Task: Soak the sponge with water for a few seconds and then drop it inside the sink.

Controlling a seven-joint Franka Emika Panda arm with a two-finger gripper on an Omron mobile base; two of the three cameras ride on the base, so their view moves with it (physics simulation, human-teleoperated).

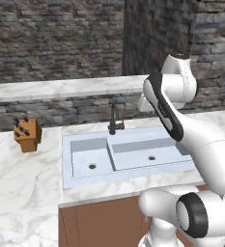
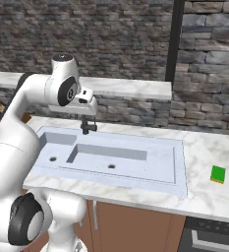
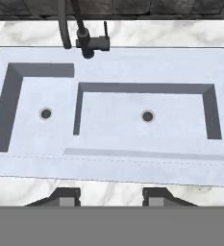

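Hovering above the front edge of the double-basin sink (image 3: 132, 166), the gripper (image 3: 111, 196) is being held pointed straight down, its two dark fingertips (image 3: 65, 196) being seen apart from each other with nothing between them. The jaws are being read as wide open, empty, with nothing grasped.

The sink (image 1: 128, 169) is being shown as a pale grey-white rectangular unit set into a white marble counter (image 2: 199, 197). A smaller basin is being seen on the sink's left and a larger one on its right, each with a round drain hole. The dark slim faucet (image 3: 84, 41) is standing at the back rim of the sink, near the divider between the basins, with its spout reaching over the sink. No stream is being seen falling from it.

The sponge (image 2: 217, 174), a small flat block with a bright green top and a yellow layer beneath, is lying flat on the marble counter well to the right of the sink, apart from its rim and well apart from the gripper.

The white arm (image 2: 37, 98) is being seen arching up and forward over the left part of the sink, its hand being held near the faucet (image 2: 88, 127) in the right base view. In the left base view the arm (image 1: 181, 120) is covering the right end of the sink.

A wooden knife block (image 1: 27, 134) with dark handles is sitting on the counter to the left of the sink, clear of it. A dark stone wall (image 1: 56, 38) is rising behind the sink, and brown cabinet fronts (image 2: 135, 226) are being shown below its front edge.
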